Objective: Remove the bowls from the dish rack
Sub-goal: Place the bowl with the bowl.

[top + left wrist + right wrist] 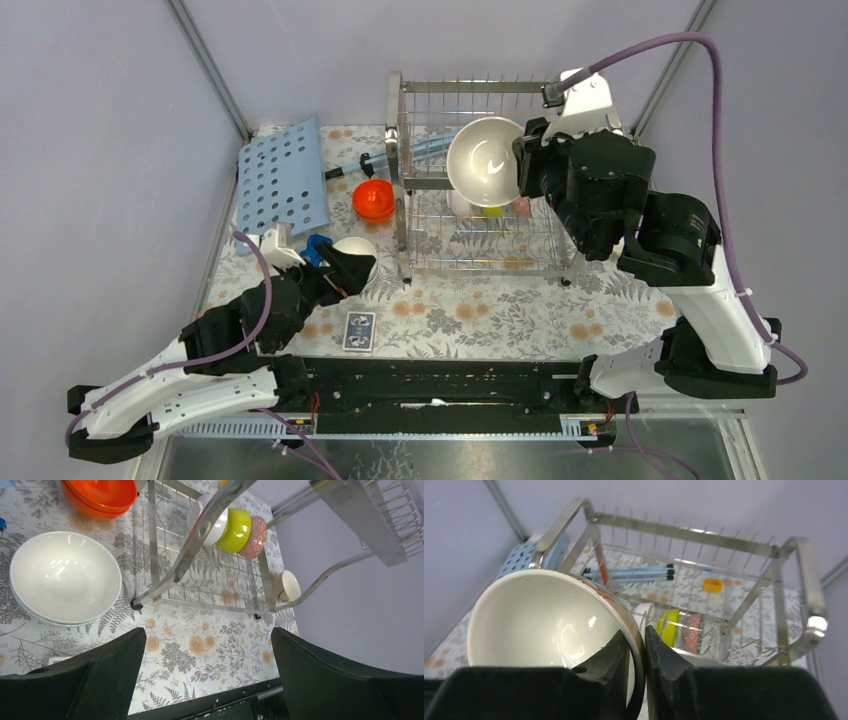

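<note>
From above, I work on a table under a floral cloth (480,312) printed with grey ferns and orange blooms, boxed in by plain lilac walls with metal struts running up the corners. The dish rack (478,245) stands at the far middle of the cloth. My right gripper (524,170) is up at the rack's upper tier, pinching the rim of a large cream bowl (485,160) that is tipped on its side with its hollow facing the camera. My left gripper (350,272) is well above the cloth to the left of the rack, just beside a white bowl (356,246). An orange bowl (374,199) sits beyond that, near the rack's left edge, and a light-blue perforated board (282,178) lies at the far left. A playing card (359,331) lies near the front edge.

Through my left wrist camera, my fingers (100,680) are spread wide with only patterned cloth between them. The white bowl rests upright on the cloth, apart from both fingers. Inside the rack's lower tier three small bowls stand on edge, side by side: a white one (212,522), a yellow-green one (236,530) and a pink speckled one (255,536). A small cream cup (287,586) stands by the rack's right side, against the lilac wall.

Through my right wrist camera, my two fingers are pressed on the cream bowl's rim, one inside and one outside. Behind it the rack's wire rungs rise in front of the wall, with pale blue tubes (634,572) lying past them.
</note>
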